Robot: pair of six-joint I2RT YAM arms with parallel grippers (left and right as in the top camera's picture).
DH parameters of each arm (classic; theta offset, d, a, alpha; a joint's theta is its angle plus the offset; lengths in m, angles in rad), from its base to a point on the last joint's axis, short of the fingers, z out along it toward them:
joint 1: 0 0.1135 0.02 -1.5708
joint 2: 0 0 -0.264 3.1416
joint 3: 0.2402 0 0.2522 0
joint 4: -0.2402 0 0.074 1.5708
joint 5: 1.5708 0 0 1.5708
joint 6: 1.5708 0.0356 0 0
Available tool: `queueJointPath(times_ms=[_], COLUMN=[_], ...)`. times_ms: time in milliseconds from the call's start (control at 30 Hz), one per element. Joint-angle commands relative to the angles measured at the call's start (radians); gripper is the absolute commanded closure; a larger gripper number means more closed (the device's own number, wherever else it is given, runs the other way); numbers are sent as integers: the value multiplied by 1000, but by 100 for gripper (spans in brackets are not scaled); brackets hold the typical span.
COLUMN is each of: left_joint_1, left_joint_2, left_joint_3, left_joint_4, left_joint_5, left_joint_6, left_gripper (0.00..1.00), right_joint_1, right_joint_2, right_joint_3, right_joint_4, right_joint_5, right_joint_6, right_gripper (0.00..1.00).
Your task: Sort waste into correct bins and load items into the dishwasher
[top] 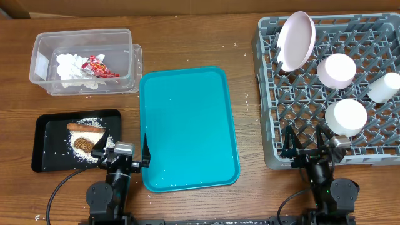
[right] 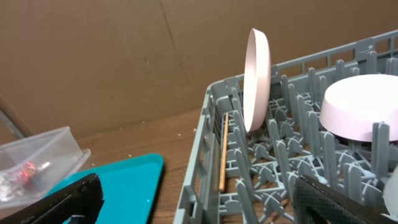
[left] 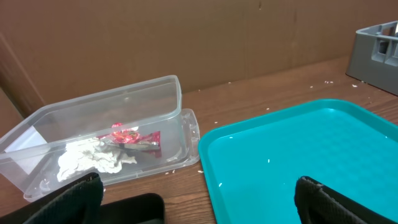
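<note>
Waste appears already sorted: a red wrapper (top: 97,65) and crumpled tissue (top: 70,65) lie in the clear bin (top: 134,59), and a sausage (top: 81,126) with scattered rice lies on the black tray (top: 44,153). The teal tray (top: 187,125) lies bare between the two arms, its long axis running away from the robot. The left gripper (top: 122,145) stands spread wide and empty at the teal tray's near left corner, with the black tray just on its other side. The right gripper (top: 306,145), just as wide and empty, sits at the near edge of the dish rack (top: 267,94). The rack holds an upright plate (top: 297,40), bowls (top: 336,70) and a cup (top: 384,87). With nothing left on the teal tray to pick up, the job looks close to done, and the rack's left wall stands between the right gripper and that tray.
</note>
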State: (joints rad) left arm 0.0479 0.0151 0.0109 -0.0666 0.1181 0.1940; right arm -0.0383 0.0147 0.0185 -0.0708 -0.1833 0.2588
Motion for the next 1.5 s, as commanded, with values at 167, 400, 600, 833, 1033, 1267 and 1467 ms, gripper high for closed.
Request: queueJointPath(times_ms=[167,400,600,833,1033,1267,1467], left_joint_1=[6,6,6,6,6,6,6], left_joint_2=[-11,-11,-11,-11,-11,-11,-11], left_joint_3=[-6,-6,-6,-6,-6,-6,-6], left_joint_4=[0,0,0,0,0,0,0], left_joint_5=[-10,-10,-10,-10,-10,-10,-10], left_joint_6=[8,8,8,8,8,8,8], left_gripper=[0,0,0,0,0,0,0], right_joint_1=[6,6,6,6,6,6,6], right_joint_2=[-12,-12,-12,-12,-12,-12,-12], right_joint_3=[-10,-10,-10,-10,-10,-10,-10], right_joint_4=[-2,0,2,2,2,2,2], right_joint_5=[32,17,17,17,18,17,18], right_joint_6=[-158,-154,-155,-155,-155,-155,-155], right_gripper=[0,0,0,0,0,0,0])
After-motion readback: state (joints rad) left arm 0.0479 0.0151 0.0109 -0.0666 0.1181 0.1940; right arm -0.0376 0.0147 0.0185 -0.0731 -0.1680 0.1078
